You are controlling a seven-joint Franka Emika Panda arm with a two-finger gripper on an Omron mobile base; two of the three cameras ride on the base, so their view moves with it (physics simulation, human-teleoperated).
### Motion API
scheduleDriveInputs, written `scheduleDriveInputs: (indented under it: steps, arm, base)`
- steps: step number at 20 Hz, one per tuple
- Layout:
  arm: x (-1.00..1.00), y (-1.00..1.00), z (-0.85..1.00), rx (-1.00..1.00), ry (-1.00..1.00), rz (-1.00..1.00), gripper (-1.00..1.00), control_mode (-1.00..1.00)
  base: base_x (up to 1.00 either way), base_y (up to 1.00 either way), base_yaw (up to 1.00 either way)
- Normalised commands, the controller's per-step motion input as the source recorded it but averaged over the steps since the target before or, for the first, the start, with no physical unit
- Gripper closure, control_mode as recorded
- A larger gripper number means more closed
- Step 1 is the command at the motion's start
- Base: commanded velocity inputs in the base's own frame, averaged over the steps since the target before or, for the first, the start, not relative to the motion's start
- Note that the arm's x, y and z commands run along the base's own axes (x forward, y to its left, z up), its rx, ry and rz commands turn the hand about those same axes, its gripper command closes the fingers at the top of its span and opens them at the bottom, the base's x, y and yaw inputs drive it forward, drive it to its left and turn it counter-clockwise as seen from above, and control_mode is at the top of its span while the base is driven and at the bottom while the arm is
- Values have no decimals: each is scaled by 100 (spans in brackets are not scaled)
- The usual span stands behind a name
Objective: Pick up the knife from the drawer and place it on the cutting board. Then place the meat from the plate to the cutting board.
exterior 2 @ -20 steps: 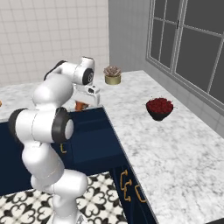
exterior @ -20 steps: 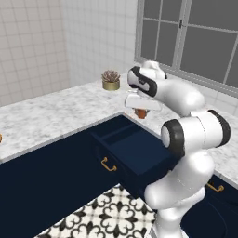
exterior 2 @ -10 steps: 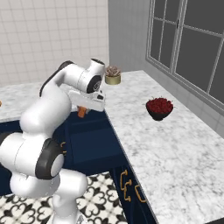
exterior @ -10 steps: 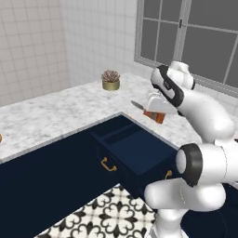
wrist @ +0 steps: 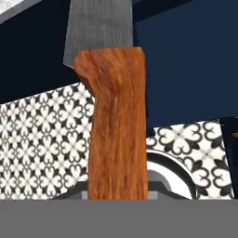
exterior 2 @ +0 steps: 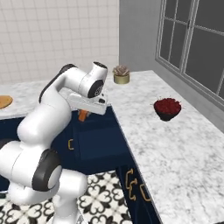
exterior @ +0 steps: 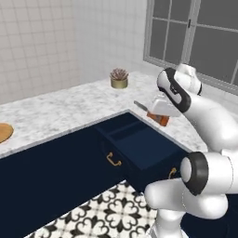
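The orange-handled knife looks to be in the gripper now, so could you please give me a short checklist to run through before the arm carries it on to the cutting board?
1. Small knife with orange wooden handle and grey blade held in the two-finger gripper: ok.
2. Knife lifted out of the wide navy-blue drawer: ok, it hangs above the open drawer.
3. Drawer out of the way: not ok, it stands open beside the arm.
4. Dark reddish-brown cutting board located: cannot tell.
5. Round orange-tan plate located: ok, at the counter's far left edge.
6. Small potted plant apart from the knife: ok.
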Motion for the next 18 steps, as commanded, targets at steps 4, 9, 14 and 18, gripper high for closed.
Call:
scheduleDriveInputs:
  steps: [4,9,14,18]
  arm:
    - [0,0,0,0,0,0,100,100]
    - [0,0,0,0,0,0,100,100]
    - [0,0,0,0,0,0,100,100]
    - [0,0,0,0,0,0,100,100]
  base:
    - [-36,74,50]
    - [-2,100,59]
    - [6,100,40]
    - [26,99,28]
